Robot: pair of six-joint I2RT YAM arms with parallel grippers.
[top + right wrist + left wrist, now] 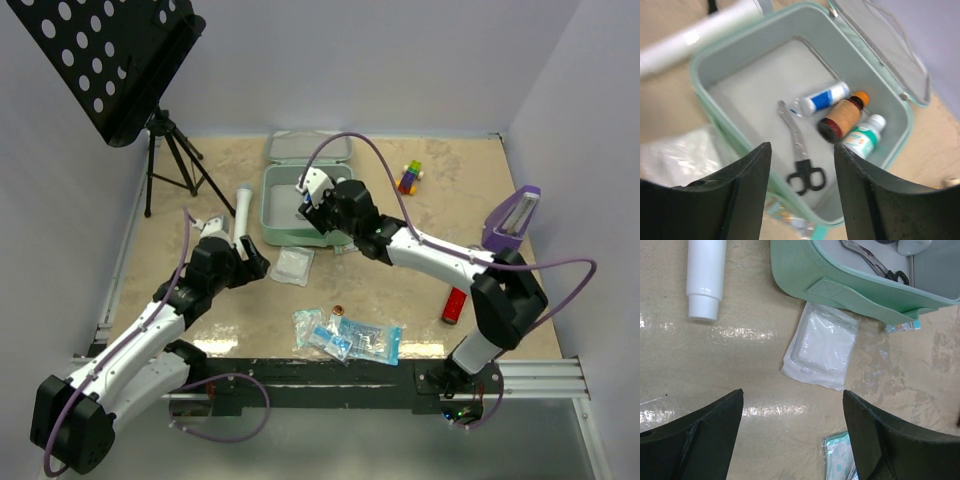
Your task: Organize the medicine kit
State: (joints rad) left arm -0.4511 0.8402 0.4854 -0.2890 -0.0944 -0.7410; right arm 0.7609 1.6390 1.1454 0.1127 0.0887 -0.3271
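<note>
The mint-green medicine kit [272, 215] lies open at the table's middle back, lid [310, 148] flat behind it. Inside it lie black-handled scissors [802, 160], a blue-and-white tube [822, 98], a brown bottle [842, 116] and a green-and-white bottle [864, 136]. My right gripper [312, 205] is open and empty, hovering over the kit's tray. My left gripper [252, 262] is open and empty above the table, near a white gauze packet [822, 345] lying just in front of the kit [850, 290]. A white tube [705, 277] lies left of the kit.
Blue-and-clear packets [350, 338] lie near the front edge, with a small coin [337, 310] behind them. A red item [455, 305] sits front right, a purple wedge [512, 218] at right, coloured blocks [410, 177] at back right. A black music stand [120, 60] stands back left.
</note>
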